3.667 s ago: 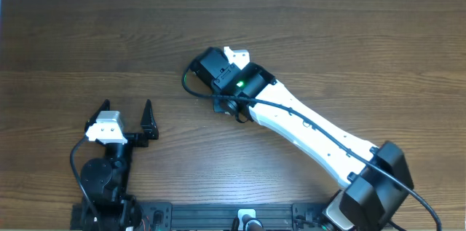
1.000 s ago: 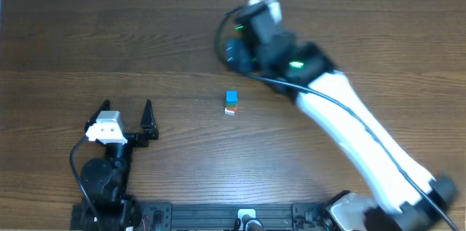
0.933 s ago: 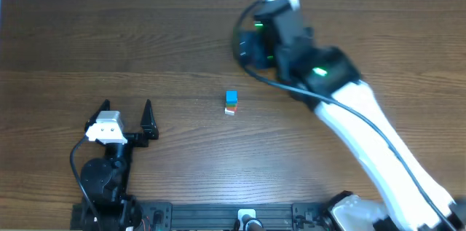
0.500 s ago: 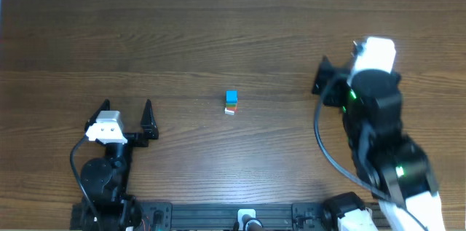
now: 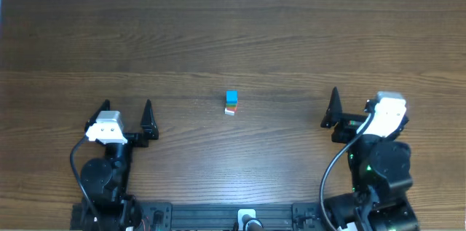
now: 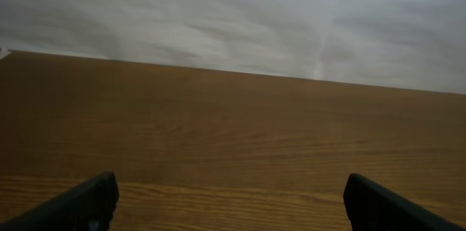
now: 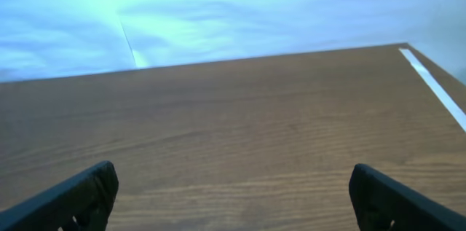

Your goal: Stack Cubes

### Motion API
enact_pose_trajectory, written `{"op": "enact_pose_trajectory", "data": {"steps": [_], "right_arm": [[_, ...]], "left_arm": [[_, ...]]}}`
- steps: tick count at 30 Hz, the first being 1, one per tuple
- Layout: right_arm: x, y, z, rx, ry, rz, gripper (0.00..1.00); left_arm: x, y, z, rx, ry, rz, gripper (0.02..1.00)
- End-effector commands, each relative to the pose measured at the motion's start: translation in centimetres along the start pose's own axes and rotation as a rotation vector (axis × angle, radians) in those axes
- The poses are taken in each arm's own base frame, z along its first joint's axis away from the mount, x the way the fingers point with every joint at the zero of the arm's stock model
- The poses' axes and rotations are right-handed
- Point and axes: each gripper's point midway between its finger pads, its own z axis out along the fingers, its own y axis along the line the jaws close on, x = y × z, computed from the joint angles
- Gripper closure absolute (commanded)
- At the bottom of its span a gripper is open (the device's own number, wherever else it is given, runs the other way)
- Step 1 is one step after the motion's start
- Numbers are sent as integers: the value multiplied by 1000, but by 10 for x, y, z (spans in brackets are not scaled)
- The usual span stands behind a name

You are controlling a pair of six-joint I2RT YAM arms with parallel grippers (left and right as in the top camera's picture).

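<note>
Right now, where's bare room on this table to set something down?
The far half of the table beyond the cube stack is bare; so are the stretches between the stack and either arm's open jaws. Crowded only at the arm bases.

1. Here's the wood counter (image 5: 218, 27), dark brown and spreading right across the top view, its grain running side to side.
2. A faint sheen lies over its far part.
3. In the left wrist view the counter runs away to a straight far edge, and a pale grey wall (image 6: 218, 12) rises right behind it.
4. That wall shows soft, cloudy shading and a faint upright light streak (image 6: 320, 49).
5. Over in the right wrist view the wall looks bluish white, and a thin dark crease (image 7: 129, 41) slants down it to the counter's far edge.
6. There, a narrow white strip (image 7: 433, 85) runs along the counter's side edge near the far corner.
</note>
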Motion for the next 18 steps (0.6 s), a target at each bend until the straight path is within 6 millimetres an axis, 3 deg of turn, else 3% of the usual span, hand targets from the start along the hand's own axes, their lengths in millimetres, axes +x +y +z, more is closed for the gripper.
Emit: {"op": "enact_pose_trajectory", "data": {"steps": [1,9,18], "right_arm": [[16,-7,1,12,-43,3,9],[45,-12,6,10,-89,-40,9],[62,-10,12,-52,-107,-75,7]], "left_arm": [[2,-2,0,12,2,15,18],[2,-2,0,12,2,15,18],[2,-2,0,12,2,15,18]]}}
